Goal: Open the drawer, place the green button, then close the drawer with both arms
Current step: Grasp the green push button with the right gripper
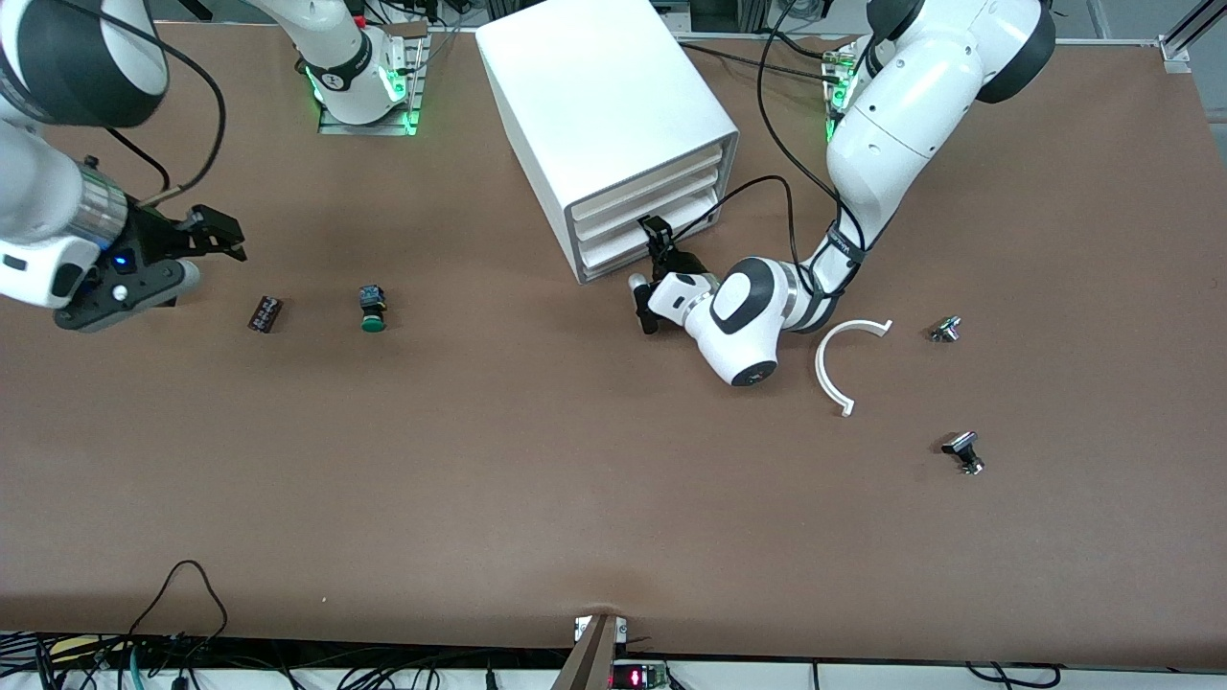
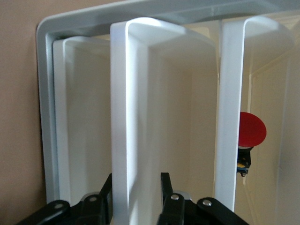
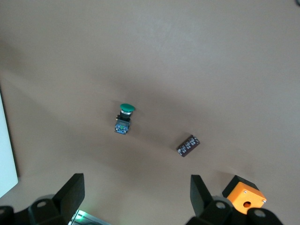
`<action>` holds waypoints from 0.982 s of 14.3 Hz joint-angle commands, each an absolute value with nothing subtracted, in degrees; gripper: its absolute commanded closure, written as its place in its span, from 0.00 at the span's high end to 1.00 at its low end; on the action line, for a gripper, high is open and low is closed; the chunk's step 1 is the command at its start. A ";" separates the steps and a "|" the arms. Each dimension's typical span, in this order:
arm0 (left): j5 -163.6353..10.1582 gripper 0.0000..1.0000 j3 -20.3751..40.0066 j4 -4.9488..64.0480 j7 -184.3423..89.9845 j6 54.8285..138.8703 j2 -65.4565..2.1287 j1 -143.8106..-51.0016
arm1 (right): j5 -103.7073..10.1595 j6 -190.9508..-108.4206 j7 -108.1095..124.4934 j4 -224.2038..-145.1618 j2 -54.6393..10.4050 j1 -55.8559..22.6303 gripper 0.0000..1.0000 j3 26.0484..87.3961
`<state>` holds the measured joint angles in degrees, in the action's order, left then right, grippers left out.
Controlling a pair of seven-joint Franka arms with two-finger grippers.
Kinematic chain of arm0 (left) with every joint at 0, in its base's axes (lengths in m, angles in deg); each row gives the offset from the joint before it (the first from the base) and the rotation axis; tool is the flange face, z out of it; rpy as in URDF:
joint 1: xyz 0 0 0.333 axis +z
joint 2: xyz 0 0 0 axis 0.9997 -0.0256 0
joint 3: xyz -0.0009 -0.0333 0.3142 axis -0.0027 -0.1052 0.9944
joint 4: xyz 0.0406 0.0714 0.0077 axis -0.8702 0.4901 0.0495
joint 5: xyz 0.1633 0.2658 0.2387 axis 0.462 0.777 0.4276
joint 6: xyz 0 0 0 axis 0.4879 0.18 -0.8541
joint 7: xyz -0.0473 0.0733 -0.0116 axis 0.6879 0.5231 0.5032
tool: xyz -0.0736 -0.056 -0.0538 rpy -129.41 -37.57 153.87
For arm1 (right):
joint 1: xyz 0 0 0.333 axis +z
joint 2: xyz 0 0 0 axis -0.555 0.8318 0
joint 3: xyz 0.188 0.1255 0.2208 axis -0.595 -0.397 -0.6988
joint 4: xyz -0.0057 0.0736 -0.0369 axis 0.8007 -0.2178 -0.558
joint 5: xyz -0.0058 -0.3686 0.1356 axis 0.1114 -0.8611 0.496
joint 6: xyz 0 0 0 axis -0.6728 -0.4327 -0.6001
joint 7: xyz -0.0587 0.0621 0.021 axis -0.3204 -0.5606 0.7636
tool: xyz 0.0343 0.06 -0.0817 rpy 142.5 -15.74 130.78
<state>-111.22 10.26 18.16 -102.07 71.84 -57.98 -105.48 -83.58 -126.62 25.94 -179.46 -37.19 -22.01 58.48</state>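
Observation:
The white three-drawer cabinet (image 1: pixel 594 105) stands near the arms' bases. My left gripper (image 1: pixel 652 273) is pressed against its front at the height of the middle drawer (image 1: pixel 613 257). In the left wrist view the gripper (image 2: pixel 135 180) is closing on a white drawer front edge (image 2: pixel 125 117), one finger on each side, with another drawer front on either side of it. The green-capped button (image 1: pixel 372 309) lies on the table toward the right arm's end, also in the right wrist view (image 3: pixel 124 117). My right gripper (image 1: pixel 206 251) is open and empty over the table, beside the button.
A small dark part (image 1: pixel 266 314) lies beside the button. An orange box with a hole (image 3: pixel 243 197) is under the right gripper. A white curved piece (image 1: pixel 830 389) and two black-capped parts (image 1: pixel 946 329) (image 1: pixel 963 452) lie toward the left arm's end. A red cap (image 2: pixel 252 129) shows inside another drawer.

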 commanded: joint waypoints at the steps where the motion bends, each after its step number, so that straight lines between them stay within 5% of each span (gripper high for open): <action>1: -112.57 0.41 11.09 18.70 -102.06 72.32 -56.40 -106.11 | -83.18 -128.62 25.49 -181.97 -36.44 -21.06 1.00 58.13; 10: -110.46 0.13 11.53 17.11 -99.33 72.32 -56.49 -106.11 | -81.86 -153.39 21.88 -206.22 -38.20 -21.05 1.00 57.25; 14: -110.37 0.11 11.79 16.94 -99.33 72.32 -56.84 -106.11 | -78.52 -168.15 21.27 -216.86 -37.85 -21.05 1.00 56.81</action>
